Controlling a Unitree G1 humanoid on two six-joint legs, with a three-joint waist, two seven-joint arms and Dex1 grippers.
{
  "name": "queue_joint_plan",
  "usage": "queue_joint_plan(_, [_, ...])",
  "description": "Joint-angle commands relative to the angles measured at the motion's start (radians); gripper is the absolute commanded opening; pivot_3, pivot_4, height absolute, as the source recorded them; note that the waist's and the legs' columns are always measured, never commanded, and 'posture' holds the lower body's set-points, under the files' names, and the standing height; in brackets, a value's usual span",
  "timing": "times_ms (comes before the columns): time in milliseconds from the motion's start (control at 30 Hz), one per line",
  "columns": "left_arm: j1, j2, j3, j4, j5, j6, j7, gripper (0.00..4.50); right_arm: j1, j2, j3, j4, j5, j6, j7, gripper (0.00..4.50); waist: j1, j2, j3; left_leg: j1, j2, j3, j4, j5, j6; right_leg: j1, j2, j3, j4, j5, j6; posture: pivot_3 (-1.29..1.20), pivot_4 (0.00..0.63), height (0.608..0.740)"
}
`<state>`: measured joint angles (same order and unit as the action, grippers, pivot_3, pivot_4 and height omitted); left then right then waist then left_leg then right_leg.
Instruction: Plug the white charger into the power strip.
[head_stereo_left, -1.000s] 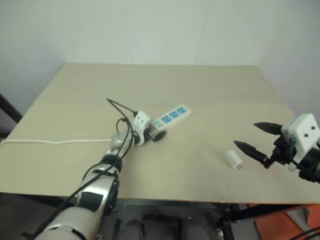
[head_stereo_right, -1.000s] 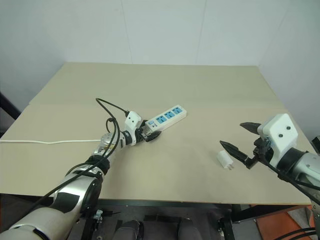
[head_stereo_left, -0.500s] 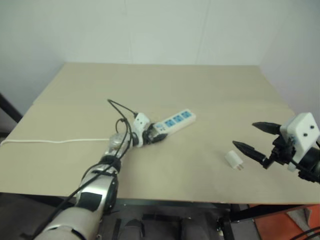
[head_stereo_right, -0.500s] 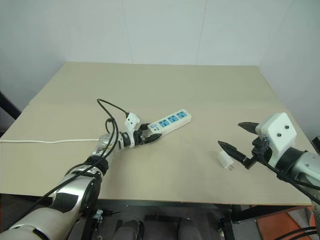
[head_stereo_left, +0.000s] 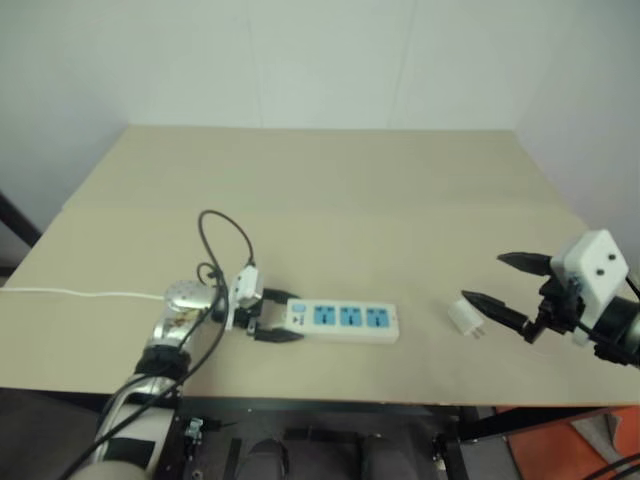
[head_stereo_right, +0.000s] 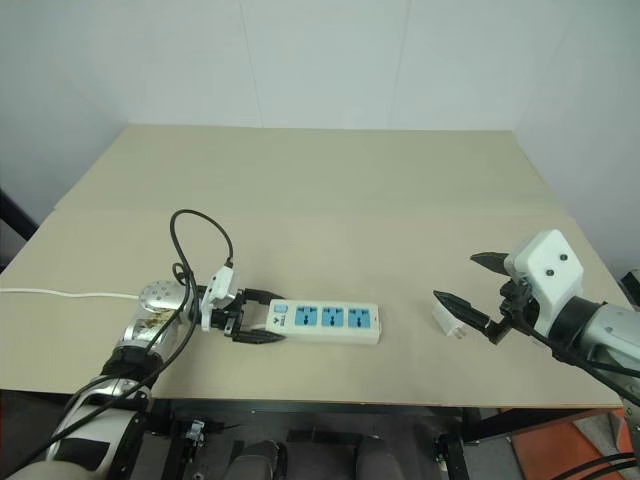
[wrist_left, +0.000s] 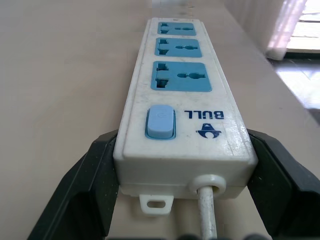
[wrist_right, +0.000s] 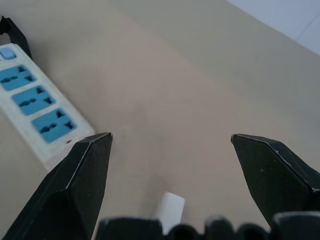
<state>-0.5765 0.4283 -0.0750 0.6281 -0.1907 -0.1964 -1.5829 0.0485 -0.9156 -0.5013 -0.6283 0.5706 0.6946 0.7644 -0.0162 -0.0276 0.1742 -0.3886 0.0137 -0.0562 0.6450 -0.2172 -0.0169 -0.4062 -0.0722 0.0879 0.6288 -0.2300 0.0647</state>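
Right in front of you lies the worktop (head_stereo_right: 330, 180), a broad beige sheet that carries everything. Across its near part runs the power strip (head_stereo_right: 322, 322), flat and roughly parallel to the near edge, its three blue socket faces turned up and bare. Its white cord (head_stereo_right: 60, 294) trails off toward the robot's left edge of the worktop, and a black cable (head_stereo_right: 195, 235) loops up over the left arm just behind the strip's switch end.

Your left gripper (head_stereo_right: 250, 318) is clamped on that switch end: in the left wrist view a black finger (wrist_left: 82, 187) presses each long side of the strip, with the blue switch (wrist_left: 160, 121) and the cord outlet between them.

Your right gripper (head_stereo_right: 470, 292) hovers above the worktop near its right edge, fingers spread wide and holding nothing. One of its black fingertips (head_stereo_right: 445, 300) looks to be just beside the white charger (head_stereo_right: 443, 319) in the eye views, though it is well above it and they do not touch.

That charger rests on the worktop well apart from the strip, to the robot's right of the last socket, with bare worktop between the two and nothing lying across the sockets.
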Motion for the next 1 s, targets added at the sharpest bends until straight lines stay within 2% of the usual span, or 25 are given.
queue_joint_plan(33, [-0.001, -0.010, -0.009, -0.028, -0.014, -0.011, 0.028, 3.27, -0.023, -0.020, 0.009, 0.013, -0.007, -0.027, 0.015, 4.50, 0.001, 0.000, 0.000, 0.000, 0.000, 0.000, 0.000, 0.000, 0.000, 0.000, 0.000, 0.000, 0.000, 0.000, 0.000, 0.00, 0.150, 0.740])
queue_joint_plan(200, [-0.004, -0.044, -0.034, -0.003, 0.004, -0.030, 0.072, 3.27, -0.051, -0.035, 0.032, 0.037, -0.011, -0.033, 0.026, 4.50, 0.002, 0.000, 0.000, 0.000, 0.000, 0.000, 0.000, 0.000, 0.000, 0.000, 0.000, 0.000, 0.000, -0.002, 0.004, 0.00, 0.150, 0.740])
queue_joint_plan(267, [-0.008, -0.052, -0.039, 0.008, 0.000, -0.026, 0.070, 4.01, -0.061, -0.038, 0.036, 0.045, -0.009, -0.033, 0.030, 4.50, 0.003, 0.000, 0.000, 0.000, 0.000, 0.000, 0.000, 0.000, 0.000, 0.000, 0.000, 0.000, 0.000, -0.002, 0.004, 0.00, 0.150, 0.740])
queue_joint_plan(333, [-0.012, -0.061, -0.036, 0.013, -0.015, -0.023, 0.062, 4.48, -0.064, -0.039, 0.039, 0.047, -0.011, -0.035, 0.033, 4.50, 0.003, 0.000, 0.000, 0.000, 0.000, 0.000, 0.000, 0.000, 0.000, 0.000, 0.000, 0.000, 0.000, -0.002, 0.004, 0.00, 0.150, 0.740])
queue_joint_plan(633, [-0.024, -0.088, -0.033, 0.030, -0.055, -0.011, 0.026, 4.48, -0.072, -0.043, 0.046, 0.054, -0.016, -0.037, 0.047, 4.50, 0.001, 0.000, 0.000, 0.000, 0.000, 0.000, 0.000, 0.000, 0.000, 0.000, 0.000, 0.000, 0.000, -0.002, 0.004, 0.00, 0.150, 0.740])
queue_joint_plan(900, [-0.034, -0.092, -0.097, 0.162, 0.028, -0.125, 0.017, 4.48, -0.084, -0.053, 0.044, 0.046, -0.004, -0.029, 0.048, 4.50, 0.001, 0.001, -0.002, 0.002, 0.000, 0.000, 0.000, 0.000, 0.000, 0.002, 0.000, 0.000, 0.000, -0.003, 0.005, 0.00, 0.150, 0.740])
queue_joint_plan(1000, [-0.037, -0.095, -0.091, 0.188, 0.026, -0.141, 0.031, 3.91, -0.095, -0.054, 0.050, 0.047, -0.002, -0.027, 0.047, 4.50, 0.001, 0.003, -0.007, 0.003, 0.000, 0.000, 0.000, 0.000, 0.000, 0.003, 0.000, 0.000, 0.000, -0.004, 0.006, 0.00, 0.150, 0.740])
